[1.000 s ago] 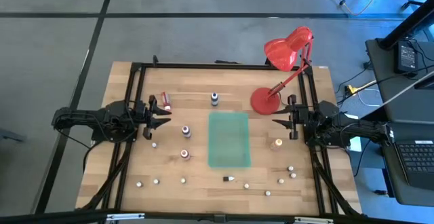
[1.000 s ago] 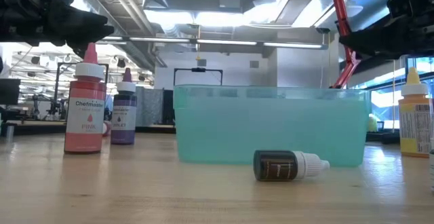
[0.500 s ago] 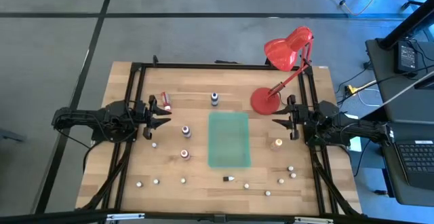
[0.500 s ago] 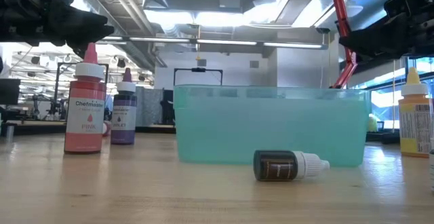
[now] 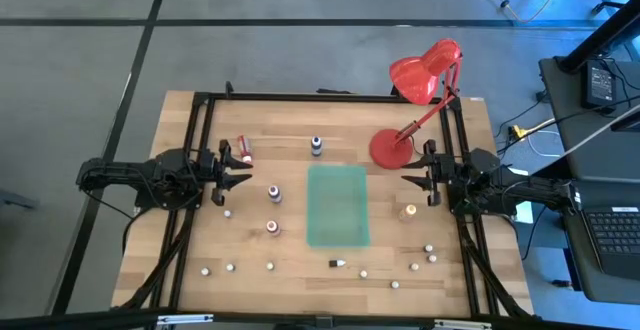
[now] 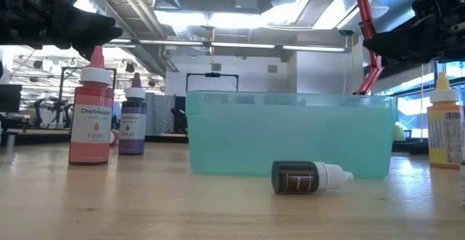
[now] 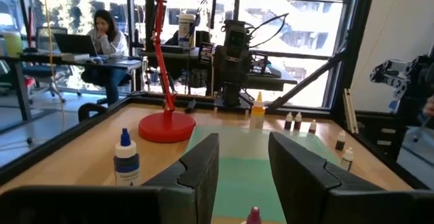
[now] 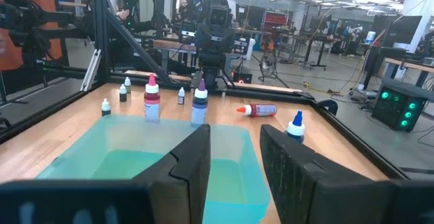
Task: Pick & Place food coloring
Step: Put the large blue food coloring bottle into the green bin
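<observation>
Food coloring bottles are scattered on the wooden table. A pink one (image 6: 91,124), a purple one (image 6: 131,124) and a yellow-orange one (image 6: 445,124) stand upright. A red one (image 5: 243,150) and a small dark one (image 6: 309,177) lie on their sides. A blue-capped one (image 5: 317,147) stands at the far middle. Several tiny whitish bottles (image 5: 230,266) stand along the near edge. My left gripper (image 5: 238,170) hovers level at the table's left side, open and holding nothing. My right gripper (image 5: 410,181) hovers level at the right side, also open and holding nothing.
A teal bin (image 5: 337,205) stands in the middle of the table. A red desk lamp (image 5: 392,148) stands at the far right, its head (image 5: 418,75) reaching past the far edge. A black frame (image 5: 200,120) runs along the table's sides. People sit beyond the table.
</observation>
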Motion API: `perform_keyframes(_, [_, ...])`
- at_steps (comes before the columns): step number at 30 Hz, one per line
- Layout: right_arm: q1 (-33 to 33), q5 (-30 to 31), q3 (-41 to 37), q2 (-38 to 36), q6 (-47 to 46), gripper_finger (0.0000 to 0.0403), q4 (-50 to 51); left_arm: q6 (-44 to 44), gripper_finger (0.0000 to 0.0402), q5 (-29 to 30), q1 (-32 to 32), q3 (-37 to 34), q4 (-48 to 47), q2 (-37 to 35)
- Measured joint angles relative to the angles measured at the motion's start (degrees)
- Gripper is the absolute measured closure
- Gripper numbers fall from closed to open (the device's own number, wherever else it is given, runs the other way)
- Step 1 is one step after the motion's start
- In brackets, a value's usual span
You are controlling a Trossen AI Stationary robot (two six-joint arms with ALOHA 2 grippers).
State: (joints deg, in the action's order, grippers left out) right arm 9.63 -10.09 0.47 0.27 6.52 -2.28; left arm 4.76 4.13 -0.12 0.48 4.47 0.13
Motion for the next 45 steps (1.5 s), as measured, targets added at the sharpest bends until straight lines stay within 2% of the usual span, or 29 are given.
perform_keyframes(3, [0.0,0.0,0.0,0.0,-0.1,0.0271,0.0,0.0,0.0276,1.2,0.0,0.0,0.0,0.0])
perform_keyframes(7, [0.0,1.8,0.0,0.0,-0.1,0.0271,0.0,-1.2,0.0259,5.8,0.0,0.0,0.0,0.0])
perform_keyframes(11, [0.0,4.4,0.0,0.0,-1.4,0.0271,0.2,-4.7,0.0221,8.0,0.0,0.0,0.0,0.0])
perform_keyframes(16, [0.0,4.5,0.0,0.0,-1.7,0.0271,0.1,-7.1,0.0165,10.0,0.0,0.0,0.0,0.0])
perform_keyframes(22, [0.0,4.5,0.0,0.0,-1.7,0.0271,0.4,-10.1,0.0120,9.5,0.0,0.0,0.0,0.0])
perform_keyframes(27, [0.0,4.6,0.0,0.0,-1.9,0.0271,0.7,-9.2,0.0115,9.2,0.0,0.0,0.0,0.0])
perform_keyframes(30, [0.0,4.6,0.0,0.0,-3.5,0.0271,0.7,-4.1,0.0117,10.0,0.0,0.0,1.5,0.0])
perform_keyframes(36, [0.0,4.6,0.0,0.0,-3.2,0.0271,0.8,-2.4,0.0122,8.1,0.0,0.2,12.5,1.4])
perform_keyframes(40, [0.0,4.6,0.0,0.0,-3.2,0.0271,0.8,-2.5,0.0128,9.1,0.0,3.3,13.0,7.4])
perform_keyframes(45, [0.0,4.6,0.0,0.0,-3.3,0.0271,0.8,-2.5,0.0136,13.0,0.0,11.0,11.5,20.9])
